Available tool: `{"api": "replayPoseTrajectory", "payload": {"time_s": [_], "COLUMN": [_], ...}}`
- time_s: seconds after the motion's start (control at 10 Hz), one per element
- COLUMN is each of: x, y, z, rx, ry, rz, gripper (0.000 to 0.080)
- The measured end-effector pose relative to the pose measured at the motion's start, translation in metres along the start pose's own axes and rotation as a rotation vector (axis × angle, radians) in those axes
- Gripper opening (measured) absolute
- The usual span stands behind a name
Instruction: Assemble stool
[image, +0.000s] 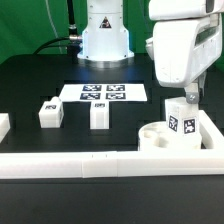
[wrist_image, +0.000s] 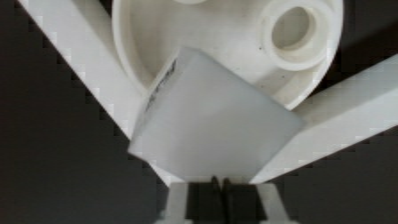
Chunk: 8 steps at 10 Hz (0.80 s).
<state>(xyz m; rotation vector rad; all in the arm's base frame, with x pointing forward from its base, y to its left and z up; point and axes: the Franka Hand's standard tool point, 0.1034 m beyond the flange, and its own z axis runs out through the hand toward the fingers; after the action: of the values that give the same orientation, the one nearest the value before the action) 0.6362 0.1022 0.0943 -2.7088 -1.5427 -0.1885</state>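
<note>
Your stool seat (image: 152, 134) sits in the bench's (image: 30, 75) near corner on the exterior view's right, hemmed by rails (image: 90, 163). The end effector (image: 186, 100) is clenched on nothing above one leg (image: 183, 122), which is upright in the seat. Two sockets are empty. Two loose legs (image: 50, 112) (image: 98, 113) lie further left.

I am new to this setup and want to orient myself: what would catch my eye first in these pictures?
The gripper is empty above a white tagged leg standing in the round seat, which lies in the corner of the white rails at the exterior view's right. Two more legs lie loose on the black table to its left.
</note>
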Motion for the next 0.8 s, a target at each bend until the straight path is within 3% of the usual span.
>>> {"api": "replayPoseTrajectory", "payload": {"time_s": [0.3,0.4,0.5,0.7,0.8], "x": [-0.0011,-0.0016,-0.0039,-0.0061,-0.0060], "y": [0.0005,0.0009,0.0025,0.0039,0.0037], "z": [0.0005,0.0004,-0.0001,0.0003,0.0005], "rx": [0.000,0.000,-0.001,-0.002,-0.002], "ry": [-0.001,-0.001,-0.002,-0.003,-0.003], "rz": [0.006,0.046,0.111,0.280,0.345], "gripper": [0.0002,0.0117,0.0117,0.0438,0.0438]}}
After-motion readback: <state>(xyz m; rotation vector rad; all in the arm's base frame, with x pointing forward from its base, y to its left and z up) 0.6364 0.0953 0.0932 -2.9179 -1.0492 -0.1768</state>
